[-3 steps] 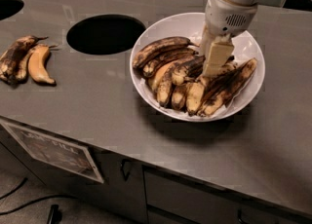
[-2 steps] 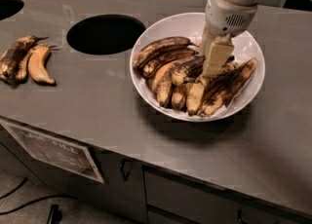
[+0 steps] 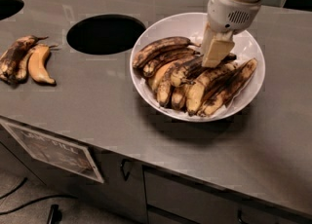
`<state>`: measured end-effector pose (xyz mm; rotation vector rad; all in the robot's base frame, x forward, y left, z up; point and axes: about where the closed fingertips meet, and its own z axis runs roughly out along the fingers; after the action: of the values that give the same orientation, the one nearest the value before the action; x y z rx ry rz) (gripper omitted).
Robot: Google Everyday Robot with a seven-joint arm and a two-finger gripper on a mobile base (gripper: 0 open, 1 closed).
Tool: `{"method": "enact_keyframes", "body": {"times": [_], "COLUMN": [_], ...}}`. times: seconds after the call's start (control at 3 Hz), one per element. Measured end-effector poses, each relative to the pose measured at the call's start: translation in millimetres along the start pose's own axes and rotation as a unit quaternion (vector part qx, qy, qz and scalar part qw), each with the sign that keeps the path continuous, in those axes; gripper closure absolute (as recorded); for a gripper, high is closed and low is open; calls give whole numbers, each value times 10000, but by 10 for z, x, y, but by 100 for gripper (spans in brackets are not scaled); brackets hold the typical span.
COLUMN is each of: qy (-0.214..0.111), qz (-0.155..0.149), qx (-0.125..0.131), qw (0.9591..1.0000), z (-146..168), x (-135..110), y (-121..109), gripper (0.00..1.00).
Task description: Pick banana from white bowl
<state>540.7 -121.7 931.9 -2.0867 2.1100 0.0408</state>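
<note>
The gripper has closed and risen slightly since the earlier frame: we record the cream two-finger gripper (image 3: pixel 214 57) at nearly the same spot, lowered from the upper right of the frame into the large, shallow, glossy white bowl (image 3: pixel 247 47), its tip down among the fruit at the centre of the pile. It is shut; whether it is clamped on anything we cannot tell. Item of interest: the long, curved, near-black overripe banana (image 3: pixel 187 69), mottled yellow toward its lower-left end, lying in the middle of the bowl among yellower, black-streaked bananas (image 3: pixel 226 84). Its long axis runs from lower left to upper right, and its upper-right end sticks out to the right beyond the gripper tip, so we judge the gripper to be over the banana's middle; contact cannot be confirmed. Surface: a dull grey metal countertop (image 3: pixel 97 116), with the bowl right of centre, a round black cut-out (image 3: pixel 105 33) just left of it, and a small cluster of loose spotted bananas (image 3: pixel 27 62) well apart at the left edge. Below, grey cabinet fronts carry a tilted printed label (image 3: pixel 53 150); dark wall tiles run along the top.
</note>
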Motion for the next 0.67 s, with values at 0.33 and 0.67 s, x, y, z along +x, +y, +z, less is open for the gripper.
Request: {"method": "enact_keyframes", "body": {"times": [0.33,0.67], "qy": [-56,1], "qz": [-13,-39], "qx": [172,446], "qw": [9998,9990], "z": [-45,-230], "x": [-46,-111], "y": [-38,35], "gripper": [100,100]}}
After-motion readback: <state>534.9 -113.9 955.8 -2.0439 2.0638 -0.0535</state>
